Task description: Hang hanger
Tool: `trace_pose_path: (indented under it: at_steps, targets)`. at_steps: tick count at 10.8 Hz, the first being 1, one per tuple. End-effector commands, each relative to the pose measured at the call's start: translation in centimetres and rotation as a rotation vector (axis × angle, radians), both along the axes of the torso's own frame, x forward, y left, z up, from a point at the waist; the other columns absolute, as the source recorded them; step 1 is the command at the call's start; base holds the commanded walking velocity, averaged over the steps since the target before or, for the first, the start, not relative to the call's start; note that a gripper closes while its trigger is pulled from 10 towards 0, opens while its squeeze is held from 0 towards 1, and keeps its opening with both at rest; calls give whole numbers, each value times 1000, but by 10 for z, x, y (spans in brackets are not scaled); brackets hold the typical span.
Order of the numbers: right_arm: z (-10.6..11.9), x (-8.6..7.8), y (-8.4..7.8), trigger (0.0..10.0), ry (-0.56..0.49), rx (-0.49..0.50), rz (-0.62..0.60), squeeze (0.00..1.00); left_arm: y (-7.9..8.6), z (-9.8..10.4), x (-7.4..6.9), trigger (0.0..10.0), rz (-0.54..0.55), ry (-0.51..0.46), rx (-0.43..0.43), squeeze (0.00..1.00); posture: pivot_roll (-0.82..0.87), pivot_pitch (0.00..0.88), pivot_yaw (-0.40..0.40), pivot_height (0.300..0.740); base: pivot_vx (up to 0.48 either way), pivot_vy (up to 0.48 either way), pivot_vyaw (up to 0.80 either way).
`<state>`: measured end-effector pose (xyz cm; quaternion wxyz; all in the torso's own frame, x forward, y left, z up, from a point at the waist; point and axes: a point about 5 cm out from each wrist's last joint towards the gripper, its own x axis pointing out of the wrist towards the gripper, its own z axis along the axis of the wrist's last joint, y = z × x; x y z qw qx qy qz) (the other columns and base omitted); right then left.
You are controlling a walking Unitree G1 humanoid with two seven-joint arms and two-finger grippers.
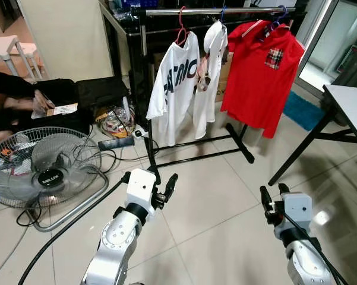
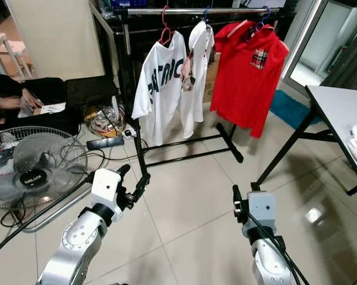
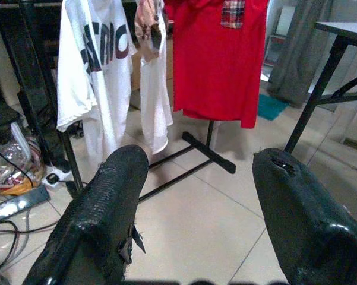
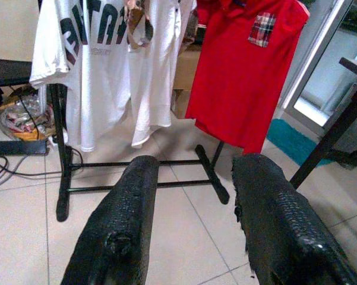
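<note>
**Three garments on the rail, both grippers empty**

Three garments hang from the clothes rack: a white printed T-shirt on a red hanger, a second white shirt on a blue hook, and a red polo shirt with a plaid pocket on a blue hanger. All three hangers sit on the silver rail.

The left gripper and the right gripper are held low over the floor, short of the rack, each with fingers spread and holding nothing.

The floor is pale glossy tile. One floor fan stands to the left, with cables and a power strip by the rack. A black-legged table stands to the right. A person sits at far left.
</note>
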<state>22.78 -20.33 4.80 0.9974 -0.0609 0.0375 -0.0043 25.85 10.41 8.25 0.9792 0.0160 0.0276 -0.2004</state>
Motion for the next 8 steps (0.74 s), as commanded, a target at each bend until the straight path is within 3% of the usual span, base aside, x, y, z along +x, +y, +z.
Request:
trace_pose_path:
  at_steps: [1, 8]
  targets:
    - [0, 0, -5, 10000, 3, -4, -17, 0, 0, -1, 1, 10000, 7, 6, 0, 0, 65, 65, -33, 740, 368, 0, 0]
    - [-3, 6, -4, 10000, 10, -5, 3, 0, 3, 1, 5, 10000, 24, -3, 11, 0, 81, 48, -35, 740, 394, 0, 0]
